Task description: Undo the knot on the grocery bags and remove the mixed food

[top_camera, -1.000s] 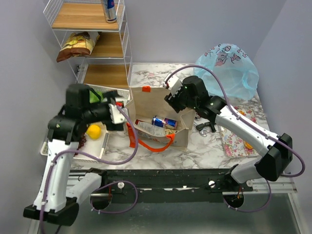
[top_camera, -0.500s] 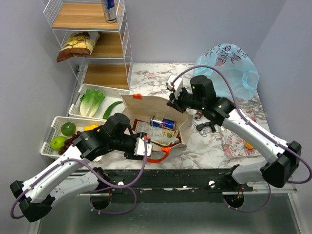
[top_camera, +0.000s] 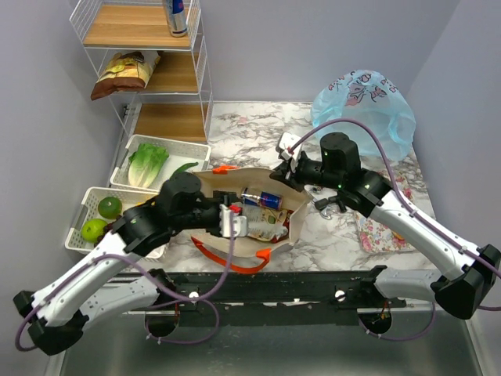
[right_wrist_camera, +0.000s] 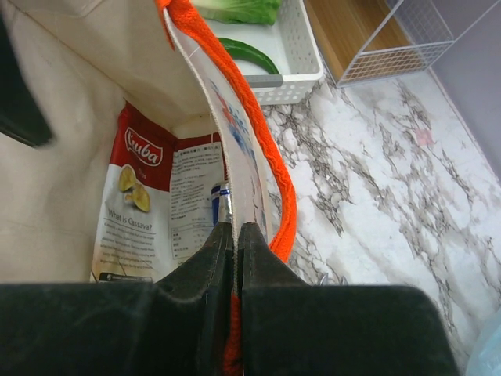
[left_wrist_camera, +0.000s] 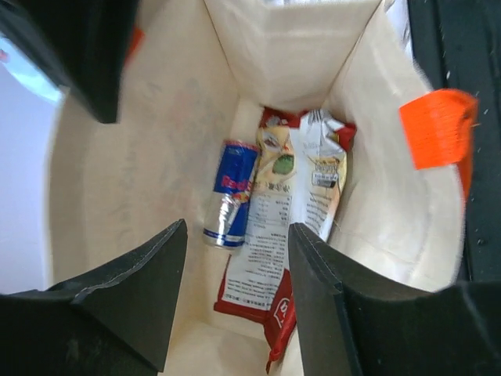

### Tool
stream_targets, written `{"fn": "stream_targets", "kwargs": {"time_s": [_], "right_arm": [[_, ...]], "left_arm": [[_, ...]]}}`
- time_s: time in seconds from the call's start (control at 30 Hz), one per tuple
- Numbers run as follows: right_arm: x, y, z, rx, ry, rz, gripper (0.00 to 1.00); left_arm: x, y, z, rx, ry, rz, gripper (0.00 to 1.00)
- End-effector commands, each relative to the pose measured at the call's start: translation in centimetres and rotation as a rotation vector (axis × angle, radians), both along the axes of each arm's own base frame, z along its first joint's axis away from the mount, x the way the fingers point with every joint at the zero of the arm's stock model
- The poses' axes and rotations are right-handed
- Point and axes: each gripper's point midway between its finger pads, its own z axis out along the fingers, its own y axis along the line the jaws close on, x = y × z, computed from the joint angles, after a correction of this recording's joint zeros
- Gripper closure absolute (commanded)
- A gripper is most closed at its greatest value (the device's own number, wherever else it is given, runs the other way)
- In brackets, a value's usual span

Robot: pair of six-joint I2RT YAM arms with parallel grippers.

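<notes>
Tote (left_wrist_camera: pixel 149 157) wall is pinched by right gripper (right_wrist_camera: pixel 235 229) — jaws closed on it. Left gripper (left_wrist_camera: pixel 236 231) is part open, empty — above can (left_wrist_camera: pixel 231 196) and packet (left_wrist_camera: pixel 286 204) inside.

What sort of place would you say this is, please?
Most likely a lab mock-up of a pantry corner: a marble-patterned tabletop, a white wire shelf rack holding a snack packet and a can, a canvas tote of groceries, and the left arm and right arm mounted at the table's near edge.
</notes>
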Motion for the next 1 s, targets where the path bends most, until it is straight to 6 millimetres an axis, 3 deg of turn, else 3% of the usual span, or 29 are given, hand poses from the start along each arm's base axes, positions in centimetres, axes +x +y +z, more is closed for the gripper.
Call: {"fn": "stream_targets", "kwargs": {"time_s": [0.0, 0.1, 0.27, 0.33, 0.5, 0.57, 0.7, 0.8, 0.87, 0.97], "right_arm": [[-2.0, 1.3, 4.6, 0.137, -0.103, 0.092, 0.99], [-2.5, 1.2, 4.6, 0.14, -0.105, 0.1, 0.99], [-2.5, 1.1, 4.4, 0.136, -0.101, 0.094, 0.99], [-2.6, 1.1, 4.0, 0.128, -0.101, 0.093, 0.99], [-2.6, 1.0, 2.9, 0.118, -0.087, 0.089, 0.99], [-2.6, 1.0, 2.6, 0.119, -0.078, 0.09, 0.99], [-2.2, 1.1, 2.2, 0.115, -0.059, 0.067, 0.99], [-1.7, 0.8, 2.0, 0.105, -0.064, 0.034, 0.99], [-1.5, 0.4, 1.9, 0.098, -0.073, 0.017, 0.99], [-1.6, 0.2, 1.6, 0.093, -0.071, 0.009, 0.99]], "left_arm": [[2.9, -1.4, -6.5, 0.197, -0.033, 0.026, 0.46], [2.6, -1.8, -11.0, 0.326, -0.025, -0.041, 0.46], [-1.0, -1.0, -16.1, 0.448, 0.053, -0.243, 0.31], [-1.1, -1.4, -16.4, 0.44, 0.072, -0.247, 0.28], [4.7, -3.7, -14.0, 0.319, 0.158, 0.001, 0.3], [5.4, -4.3, -14.5, 0.344, 0.201, 0.004, 0.31], [5.1, -4.6, -17.2, 0.422, 0.239, -0.063, 0.23], [3.6, -3.9, -18.7, 0.483, 0.256, -0.173, 0.19], [2.4, -3.4, -18.5, 0.471, 0.249, -0.227, 0.16], [1.2, -3.2, -16.5, 0.414, 0.23, -0.264, 0.13]]}}
